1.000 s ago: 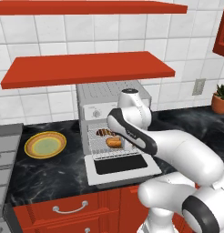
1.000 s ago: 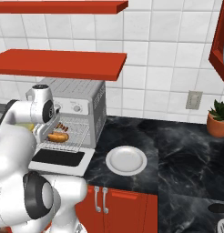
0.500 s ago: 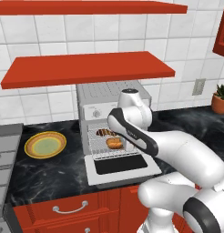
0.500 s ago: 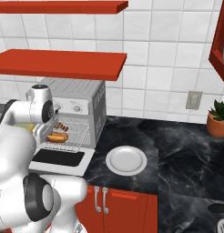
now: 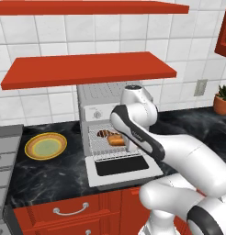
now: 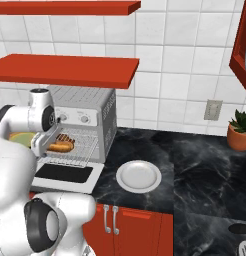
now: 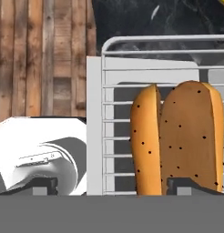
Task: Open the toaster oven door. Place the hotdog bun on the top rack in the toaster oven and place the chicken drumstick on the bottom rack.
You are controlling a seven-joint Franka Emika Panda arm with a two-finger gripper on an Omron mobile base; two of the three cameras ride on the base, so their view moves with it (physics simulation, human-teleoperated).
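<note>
Arm is folded at the open toaster oven (image 5: 108, 119), jaws spread wide, nothing pinched. Split, speckled hotdog bun (image 7: 177, 136) is seen lying on pulled-out rack (image 7: 145, 73) above the lowered toaster oven door (image 5: 121, 167).

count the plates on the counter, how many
2. A yellow plate lies left of the toaster oven, and a white plate lies right of it. The arm may hide others.

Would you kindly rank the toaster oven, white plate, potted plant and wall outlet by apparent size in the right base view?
1. Toaster oven
2. White plate
3. Potted plant, partly cut off at the edge
4. Wall outlet
</note>
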